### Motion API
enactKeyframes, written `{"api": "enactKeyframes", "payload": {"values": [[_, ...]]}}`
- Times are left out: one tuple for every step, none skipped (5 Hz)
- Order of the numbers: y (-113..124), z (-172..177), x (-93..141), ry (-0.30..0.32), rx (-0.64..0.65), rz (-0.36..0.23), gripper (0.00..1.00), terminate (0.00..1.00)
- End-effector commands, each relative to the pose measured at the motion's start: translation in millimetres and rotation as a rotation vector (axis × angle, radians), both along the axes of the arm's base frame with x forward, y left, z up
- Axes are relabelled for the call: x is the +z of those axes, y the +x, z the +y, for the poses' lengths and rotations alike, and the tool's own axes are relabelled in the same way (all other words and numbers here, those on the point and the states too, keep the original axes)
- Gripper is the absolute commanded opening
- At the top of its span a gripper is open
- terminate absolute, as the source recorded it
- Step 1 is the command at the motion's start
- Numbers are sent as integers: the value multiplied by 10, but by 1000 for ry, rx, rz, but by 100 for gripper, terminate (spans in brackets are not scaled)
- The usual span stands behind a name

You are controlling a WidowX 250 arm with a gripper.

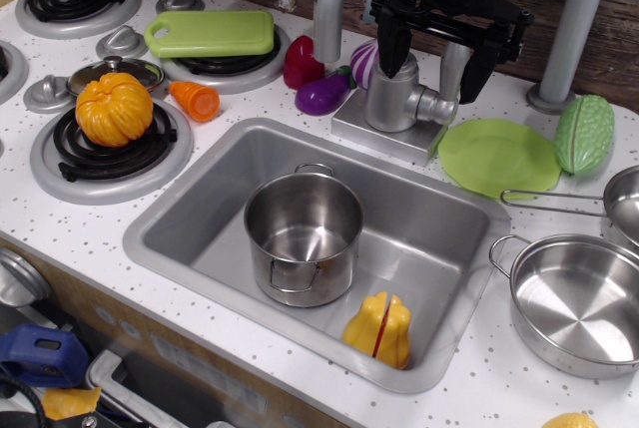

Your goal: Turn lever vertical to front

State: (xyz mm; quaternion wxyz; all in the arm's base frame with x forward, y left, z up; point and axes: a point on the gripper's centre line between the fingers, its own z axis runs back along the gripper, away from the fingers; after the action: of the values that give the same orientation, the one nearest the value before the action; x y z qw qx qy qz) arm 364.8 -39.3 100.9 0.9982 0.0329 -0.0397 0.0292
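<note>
The fingers [399,49] are standing apart, one dark finger hanging on each side of the faucet base [391,99], not yet clamping anything. The lever [454,69] is rising upright at the right of this base (partly hidden behind the black gripper [436,54]), just behind the sink [439,209]. It is looking like light, smooth, stiff plastic, so I am judging it will turn easily but may slip; taking it at the flat paddle is seeming best. The steel pot [303,236] is shining, and the white bench [250,99] is speckled.
</note>
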Motion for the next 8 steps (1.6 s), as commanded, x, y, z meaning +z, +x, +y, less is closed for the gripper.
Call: {"api": "enactKeyframes", "payload": {"values": [[0, 0, 0, 0, 0, 0, 100, 0], [98, -49, -4, 36, -2, -79, 100, 0], [175, -49, -29, 63, -7, -148, 100, 0], [262, -10, -2, 93, -15, -206, 100, 0], [392, 73, -8, 129, -18, -263, 100, 0], [471, 139, -29, 136, -19, -302, 100, 0], [572, 165, -29, 124, -18, -318, 100, 0], [637, 171, -42, 135, -25, -335, 100, 0]]}}
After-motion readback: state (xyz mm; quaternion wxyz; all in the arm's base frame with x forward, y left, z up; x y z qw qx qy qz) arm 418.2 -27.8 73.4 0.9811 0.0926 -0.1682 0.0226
